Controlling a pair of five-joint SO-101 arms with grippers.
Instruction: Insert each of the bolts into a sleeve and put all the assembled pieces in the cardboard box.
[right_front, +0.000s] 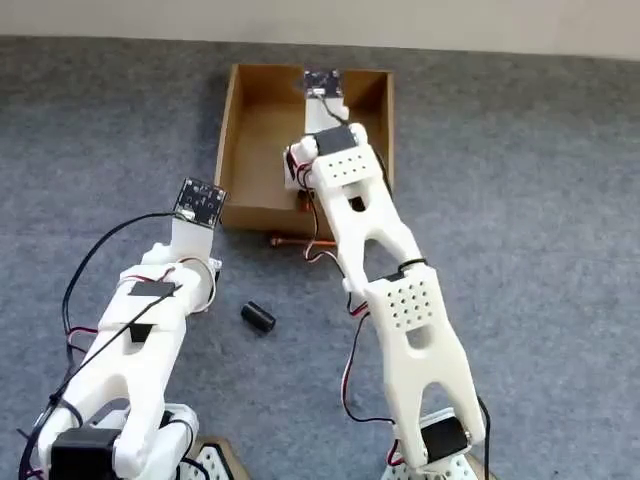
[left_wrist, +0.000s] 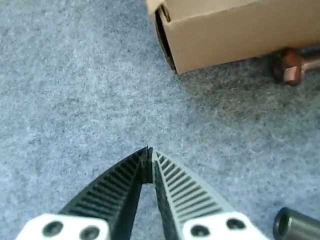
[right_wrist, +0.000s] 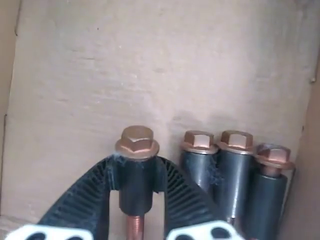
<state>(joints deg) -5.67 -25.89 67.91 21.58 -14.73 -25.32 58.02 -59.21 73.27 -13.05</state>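
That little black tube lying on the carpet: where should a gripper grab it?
Take the sleeve across its round middle, coming down from above. It lies on its side on the carpet, so both curved flanks are exposed.

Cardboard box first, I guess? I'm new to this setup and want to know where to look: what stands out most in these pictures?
Inside the cardboard box, the right gripper is shut on a sleeved bolt, beside three finished pieces lined up side by side. Outside, a loose sleeve lies on the grey carpet between the arms, a bare bolt lies along the box's front wall, and the left gripper hangs shut above the carpet.
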